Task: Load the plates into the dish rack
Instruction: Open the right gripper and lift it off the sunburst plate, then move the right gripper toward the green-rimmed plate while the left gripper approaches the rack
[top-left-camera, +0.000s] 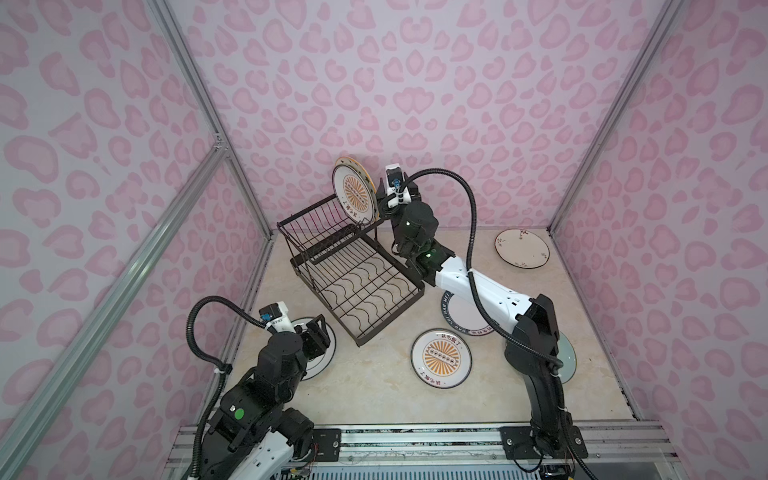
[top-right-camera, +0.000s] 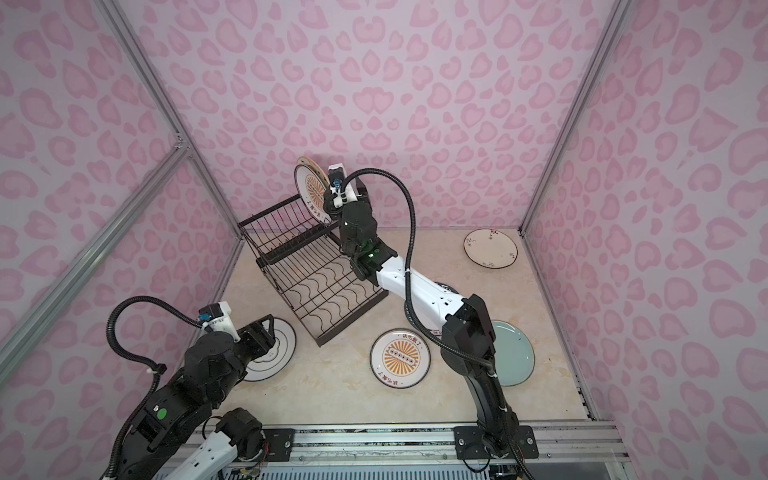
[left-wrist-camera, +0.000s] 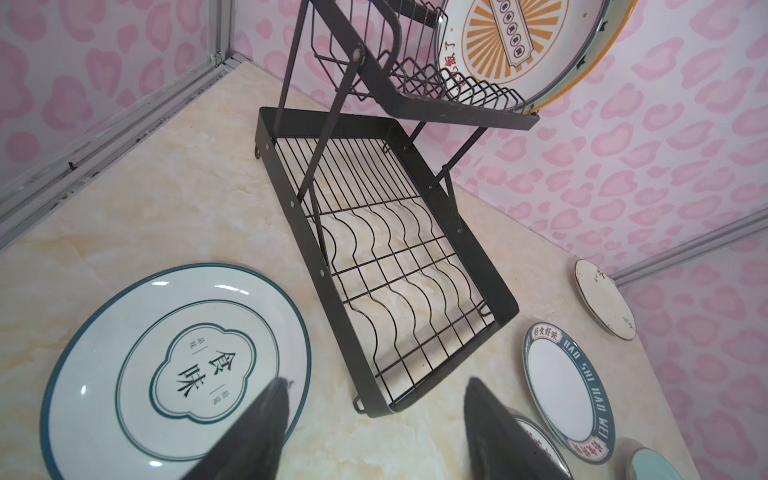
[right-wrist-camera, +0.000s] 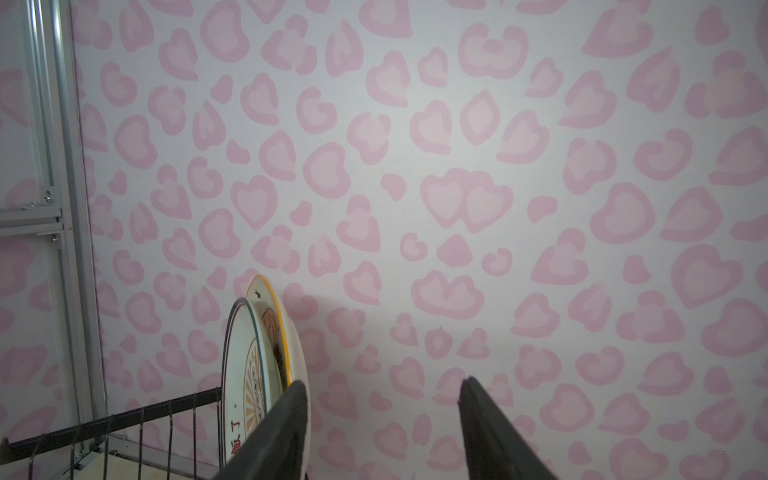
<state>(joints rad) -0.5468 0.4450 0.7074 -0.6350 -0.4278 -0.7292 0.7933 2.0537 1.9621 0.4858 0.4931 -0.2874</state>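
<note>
Right fingers (right-wrist-camera: 282, 424) spread, empty, just beside sunburst plate (top-left-camera: 354, 195), which stands with orange-rimmed plate (right-wrist-camera: 274, 309) in dish rack (left-wrist-camera: 307, 237) upper basket. You back out straight, away from rim; don't clip it. Left fingers (left-wrist-camera: 266, 419) apart, empty, above green-rimmed plate (left-wrist-camera: 174, 365) on desk (top-left-camera: 374, 407); probably your next pick.

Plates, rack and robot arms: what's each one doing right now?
Racked sunburst plate: on edge, top basket.
Orange-rimmed plate: on edge behind it.
Table sunburst plate: lying flat.
Green-rimmed plate: lying flat.
Lettered plate: lying flat.
Blue-green plate: lying flat.
Floral plate: lying flat.
Dish rack: upright, two plates loaded.
Left end effector: open, empty.
Right end effector: open, empty.
</note>
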